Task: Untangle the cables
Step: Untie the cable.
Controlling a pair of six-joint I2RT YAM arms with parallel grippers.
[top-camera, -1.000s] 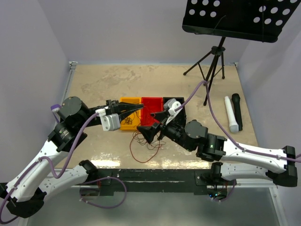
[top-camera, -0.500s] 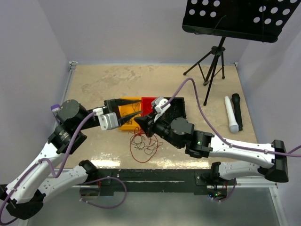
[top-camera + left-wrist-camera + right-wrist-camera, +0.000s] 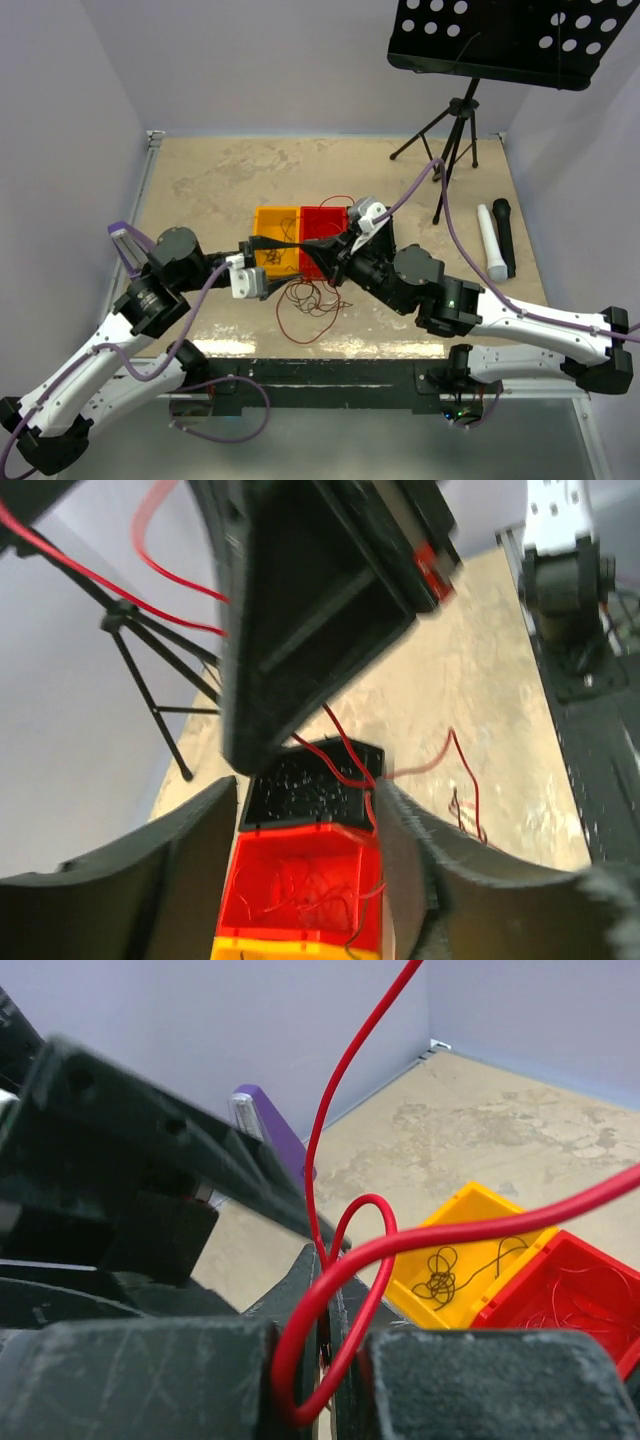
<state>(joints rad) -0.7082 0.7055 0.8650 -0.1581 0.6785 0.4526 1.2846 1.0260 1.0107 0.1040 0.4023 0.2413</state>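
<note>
The cables lie as a loose snarl of red and dark strands [image 3: 308, 303] on the table in front of the bins. One red cable [image 3: 352, 1260] is pinched in my right gripper [image 3: 333, 1278], which is shut on it; the strand loops upward [image 3: 336, 200] above the red bin [image 3: 322, 220]. My left gripper [image 3: 305, 810] stands open, facing the right one, with the red bin [image 3: 300, 880] showing between its fingers. A red strand [image 3: 347, 755] runs past its right finger. A small black cable snarl [image 3: 438, 1282] lies in the yellow bin [image 3: 470, 1210].
Yellow [image 3: 272, 222], red and black [image 3: 300, 792] bins sit in a row mid-table; the right arm covers most of the black one from above. A music stand [image 3: 455, 130] stands at the back right, with a white microphone [image 3: 490, 243] and a black one [image 3: 504, 235] beside it.
My right gripper shut on a red cable and took it over from the left one in mid-air. My left gripper opened and moved down, tips meeting the right gripper.
</note>
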